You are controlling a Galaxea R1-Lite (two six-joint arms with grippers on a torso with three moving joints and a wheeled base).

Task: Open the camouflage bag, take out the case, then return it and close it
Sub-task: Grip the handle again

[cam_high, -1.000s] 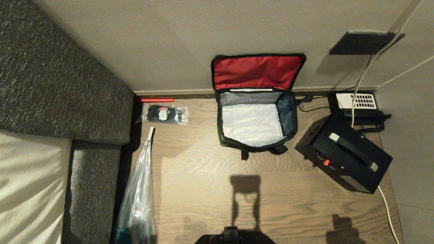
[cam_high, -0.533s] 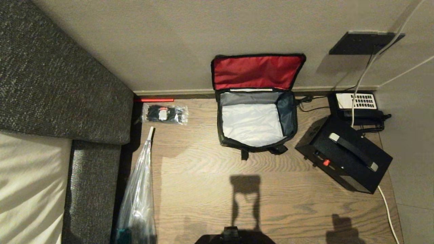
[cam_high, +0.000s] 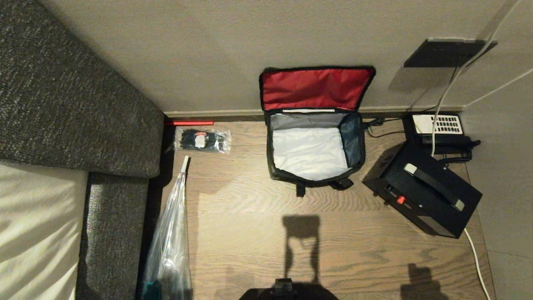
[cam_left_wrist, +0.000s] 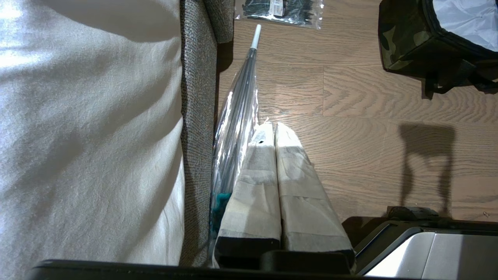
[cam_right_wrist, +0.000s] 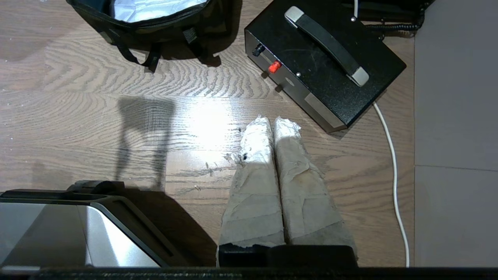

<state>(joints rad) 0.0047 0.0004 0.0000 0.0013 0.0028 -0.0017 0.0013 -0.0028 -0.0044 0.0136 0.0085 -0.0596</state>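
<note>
From the head view we see the boxy camouflage bag (cam_high: 315, 152) open against the wall, red lid up, pale interior bare, and the black rectangular case (cam_high: 424, 192) on the wooden floor (cam_high: 250, 216) just beside it. Only the wrist views show our left gripper (cam_left_wrist: 274, 128) and right gripper (cam_right_wrist: 270, 122), each with taped fingers pressed together, holding nothing, above the floor.

One bag (cam_high: 315, 143), one case (cam_high: 424, 191) (black)
</note>
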